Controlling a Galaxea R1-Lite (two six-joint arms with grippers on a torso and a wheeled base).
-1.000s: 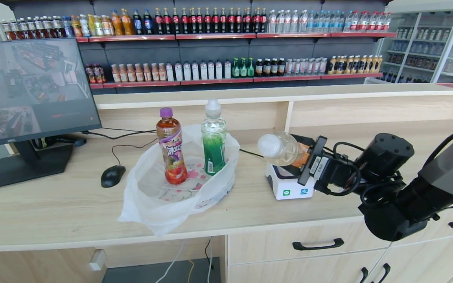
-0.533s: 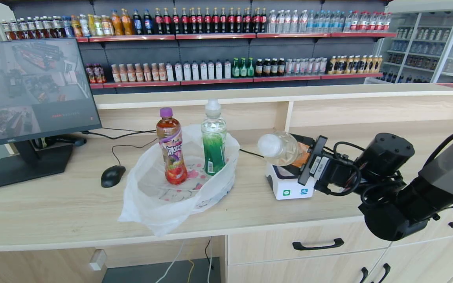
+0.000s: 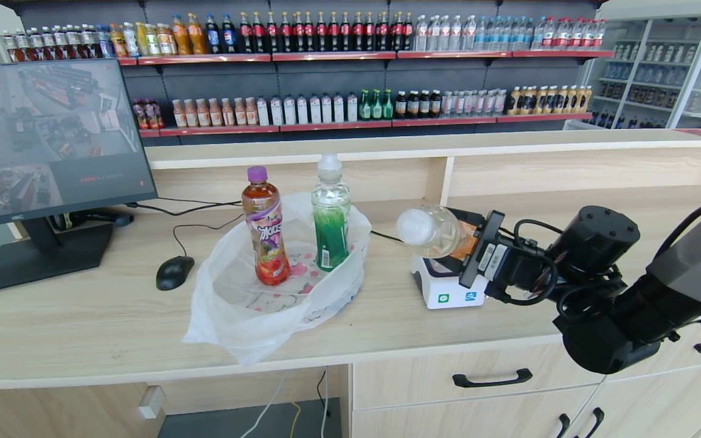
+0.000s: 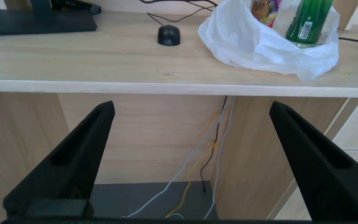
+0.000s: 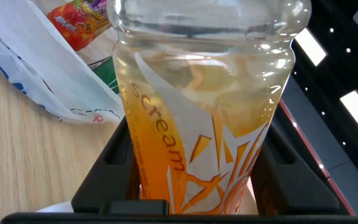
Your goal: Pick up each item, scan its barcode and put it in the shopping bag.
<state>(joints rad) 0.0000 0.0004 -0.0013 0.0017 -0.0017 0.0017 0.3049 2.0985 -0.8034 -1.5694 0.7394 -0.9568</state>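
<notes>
Two drinks already stood in the shopping bag [image 3: 235, 316]: a red drink [image 3: 264, 231] and a green drink [image 3: 330, 228]. The right claw [image 3: 469, 240] was clamped on a third bottle [image 3: 431, 230], held on its side just above the white scanner [image 3: 445, 291]. I think it was being scanned and was not yet bagged. The left claw [image 4: 191, 155] hung low by the counter [image 4: 104, 68], fingers wide apart, holding nothing.

Head cam: high up, facing fwd & down over counter [image 3: 83, 328], mid-range; shelves [image 3: 326, 58] across frame top. L wrist cam: low, under counter edge, facing its front. R wrist cam: v. close on bottle [image 5: 197, 93]. All 3 share shopping bag [image 3: 235, 310], centre of head frame.
</notes>
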